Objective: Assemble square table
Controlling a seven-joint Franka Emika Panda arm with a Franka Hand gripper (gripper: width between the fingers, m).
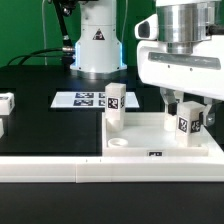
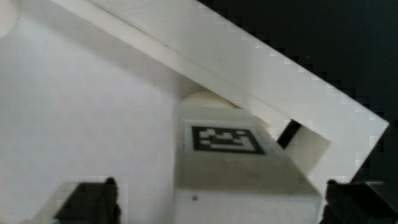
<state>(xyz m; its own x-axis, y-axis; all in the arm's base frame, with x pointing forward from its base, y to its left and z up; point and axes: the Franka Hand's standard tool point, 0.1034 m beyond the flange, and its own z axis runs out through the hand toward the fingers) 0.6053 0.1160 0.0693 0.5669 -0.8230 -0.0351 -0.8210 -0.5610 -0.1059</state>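
Arm vertical over square table (image 1: 140, 140); tool (image 1: 187, 112) released, straddling upright leg (image 1: 186, 124) (fingers clear).

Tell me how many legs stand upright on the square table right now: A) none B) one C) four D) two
D: on the square table, one leg stands near the exterior view's left corner, and a second leg stands between the spread fingers.

A robotics lab: black table (image 1: 40, 110) carrying the marker board (image 1: 80, 100).
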